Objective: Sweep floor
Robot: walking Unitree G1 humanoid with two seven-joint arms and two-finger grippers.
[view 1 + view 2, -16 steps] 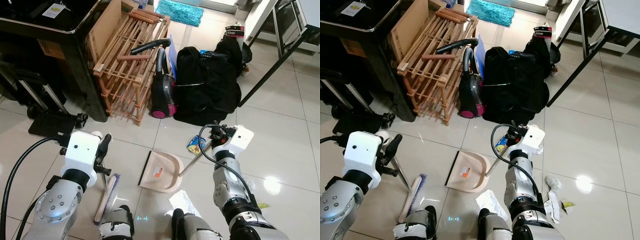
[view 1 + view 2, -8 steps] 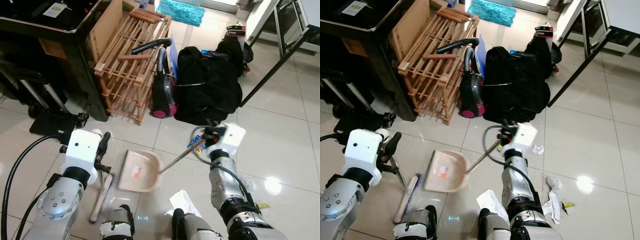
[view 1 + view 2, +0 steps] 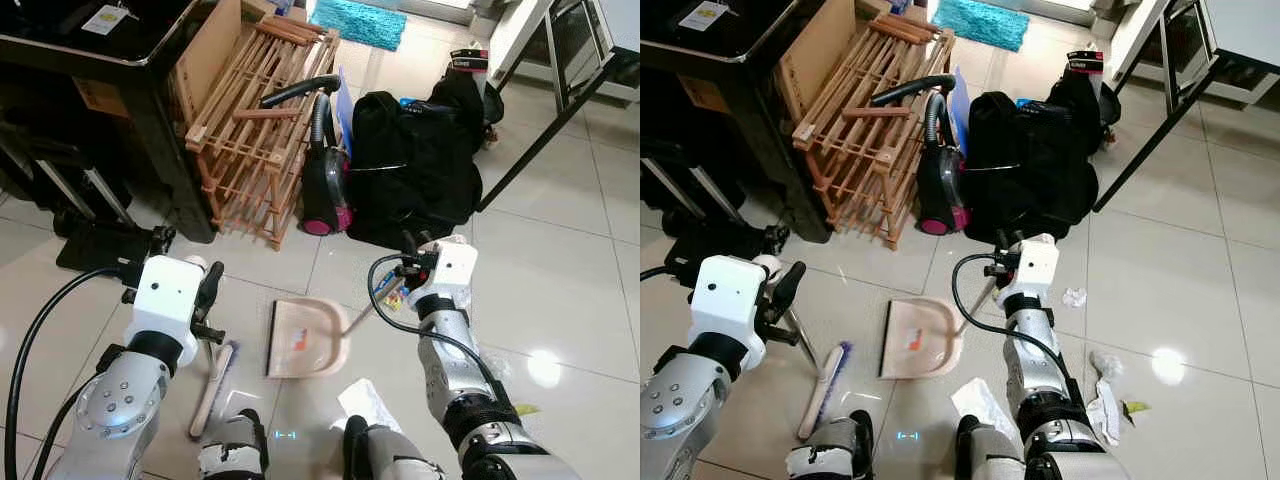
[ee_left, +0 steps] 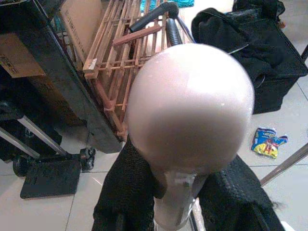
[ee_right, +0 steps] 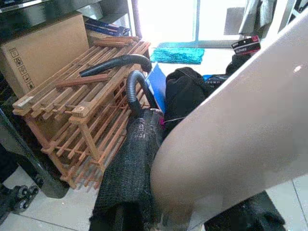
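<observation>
Jaws clamped, left gripper (image 4: 175, 202) on brush (image 3: 213, 373), right gripper (image 5: 187, 211) on dustpan (image 3: 308, 338)

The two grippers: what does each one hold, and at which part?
The left gripper holds the brush near its handle's rounded top. The right gripper holds the dustpan at its long handle's upper end.

My brush (image 3: 213, 375): pink, purple bristles down on tile, handle up in my left claw. Dustpan (image 3: 305, 340): beige, flat on floor just beside it, long handle in right claw.

Glossy floor tiles (image 3: 560, 270), slatted wooden rack (image 3: 262, 120)
</observation>
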